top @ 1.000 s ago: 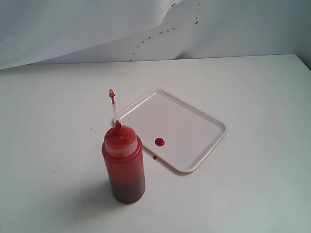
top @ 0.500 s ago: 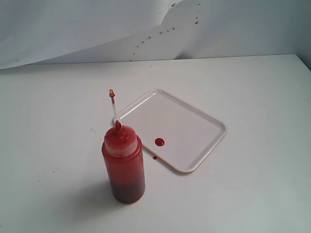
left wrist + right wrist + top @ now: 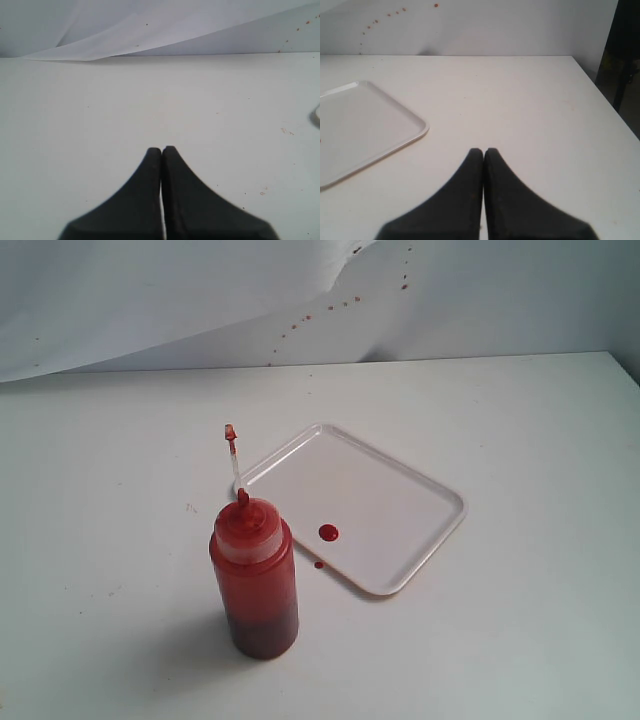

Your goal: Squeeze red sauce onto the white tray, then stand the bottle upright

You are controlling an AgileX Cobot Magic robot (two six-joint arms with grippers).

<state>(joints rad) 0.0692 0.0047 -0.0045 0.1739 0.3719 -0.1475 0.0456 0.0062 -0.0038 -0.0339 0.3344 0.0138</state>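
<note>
One bottle [image 3: 254, 585] stands upright on the white table [image 3: 520, 640], just beside the near left edge of the one white tray [image 3: 400, 490], apart from it. The bottle is translucent and tinted red, with a darker band of fill at its base. Its domed cap is smeared red and ends in a pointed nozzle [image 3: 242, 496]. A thin tether rises from it, carrying the small tip cap [image 3: 230, 431] above the bottle.

Two drops of red sauce show. The larger round one [image 3: 328, 533] lies on the tray's flat floor near its near left edge. The smaller one [image 3: 319, 565] sits right at that rim; whether it rests on the rim or on the table cannot be told.

Two grippers appear, each only in its own wrist view. The left gripper [image 3: 161, 150] has its dark fingers pressed together with nothing between them, over bare table. The right gripper [image 3: 483, 151] is pressed together the same way and empty, with one rounded corner of the tray [image 3: 365, 125] lying well apart from it.

Behind the table hangs a creased white backdrop [image 3: 150, 300] dotted with several small red specks [image 3: 330, 308]. Nothing stands between bottle and tray.
</note>
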